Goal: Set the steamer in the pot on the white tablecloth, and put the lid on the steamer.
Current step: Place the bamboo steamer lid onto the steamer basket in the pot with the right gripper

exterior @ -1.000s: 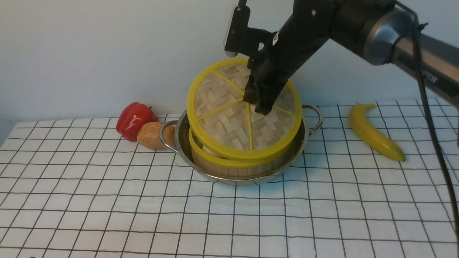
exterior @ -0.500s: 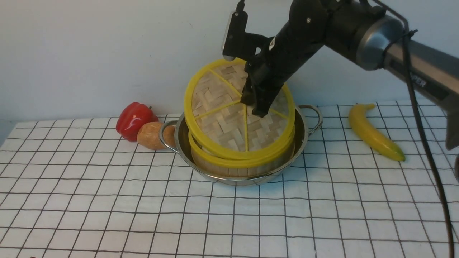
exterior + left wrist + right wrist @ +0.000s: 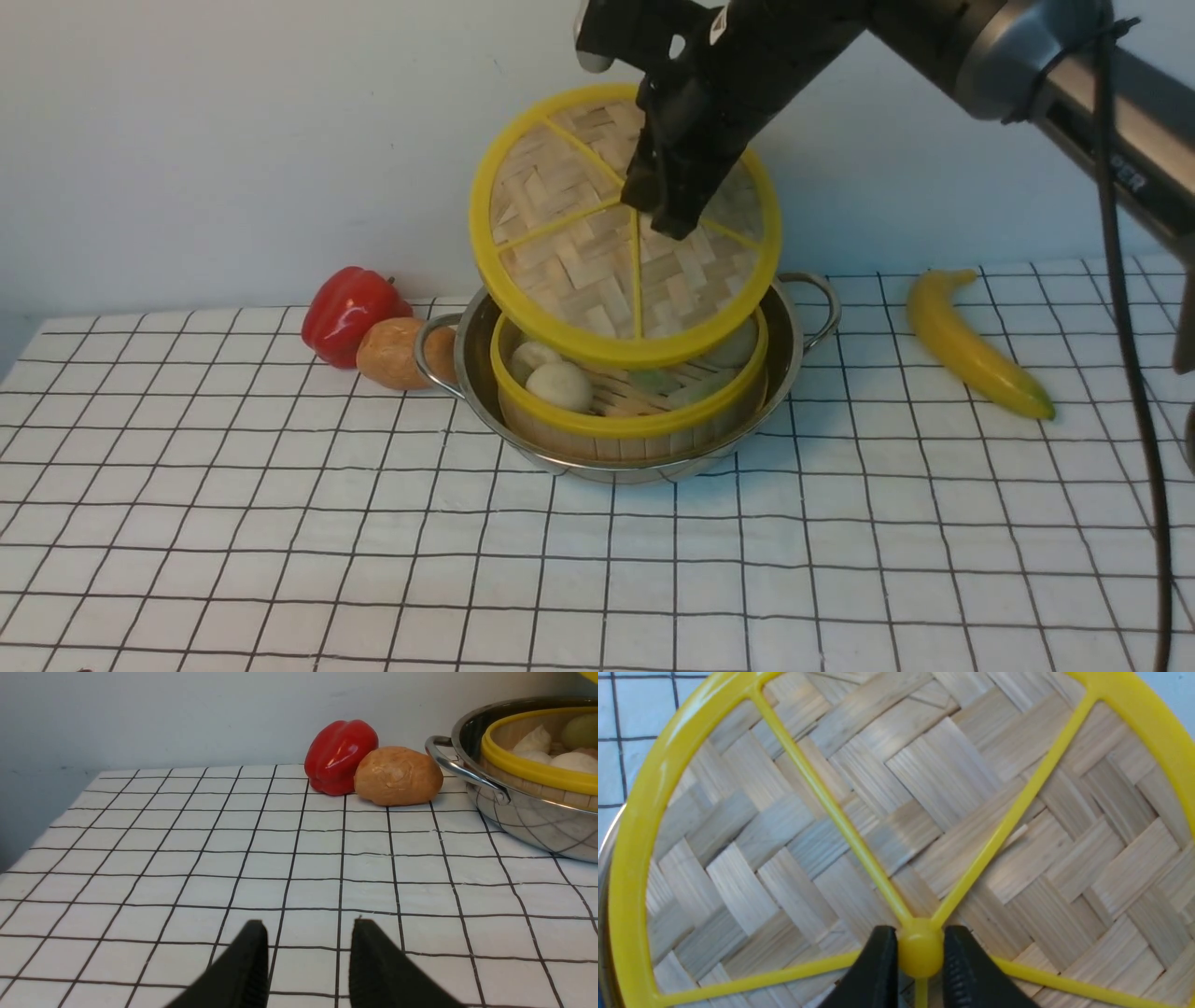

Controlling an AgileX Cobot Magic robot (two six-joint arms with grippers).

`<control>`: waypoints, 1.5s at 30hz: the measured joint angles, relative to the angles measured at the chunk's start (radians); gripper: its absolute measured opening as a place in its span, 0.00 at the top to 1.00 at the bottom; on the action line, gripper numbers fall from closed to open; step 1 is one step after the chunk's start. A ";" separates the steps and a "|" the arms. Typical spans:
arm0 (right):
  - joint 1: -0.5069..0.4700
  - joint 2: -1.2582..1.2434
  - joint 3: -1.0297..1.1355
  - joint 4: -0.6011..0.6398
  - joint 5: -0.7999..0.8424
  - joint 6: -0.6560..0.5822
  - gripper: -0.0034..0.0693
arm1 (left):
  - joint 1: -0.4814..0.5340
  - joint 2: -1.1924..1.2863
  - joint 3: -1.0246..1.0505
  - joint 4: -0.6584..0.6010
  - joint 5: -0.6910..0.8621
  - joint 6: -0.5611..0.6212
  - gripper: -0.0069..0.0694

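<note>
Pale wall (image 3: 233, 140) backs a white cloth (image 3: 373, 560) ruled with thin black lines as I hold the lid (image 3: 560, 271) aloft, its hub (image 3: 920, 954) pinched between the fingertips of my right end effector (image 3: 920, 940). The woven disc hangs tilted, its lower edge toward my own side, above and partly behind the open steamer (image 3: 625, 427), which sits inside the pot (image 3: 597, 474). White buns (image 3: 560, 385) show in the gap between the two.

What matters for the coming move is the offset: the steamer lies below the lid and, as I judge it, a little toward my own side, so the disc should come forward, level out and go down rim over rim. Lowered as it hangs, it could catch on the near rim and sit askew. My right arm is the nearer and has the job; my left end effector (image 3: 309, 933), fingers spread and holding nothing, is well apart over the cloth.

Beyond the pot's left handle are a brown potato (image 3: 387, 355) and a red pepper (image 3: 350, 313); a banana (image 3: 971, 345) lies to the right.
</note>
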 joint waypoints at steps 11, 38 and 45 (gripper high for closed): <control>0.000 -0.007 0.041 -0.038 -0.003 0.175 0.76 | 0.000 0.000 0.000 0.000 0.000 0.000 0.59; 0.000 0.004 0.164 0.049 -0.007 0.077 0.76 | 0.000 0.000 0.000 0.000 0.000 0.000 0.59; 0.000 0.033 0.164 0.050 -0.052 -0.004 0.76 | 0.000 0.000 0.000 0.000 0.000 0.000 0.59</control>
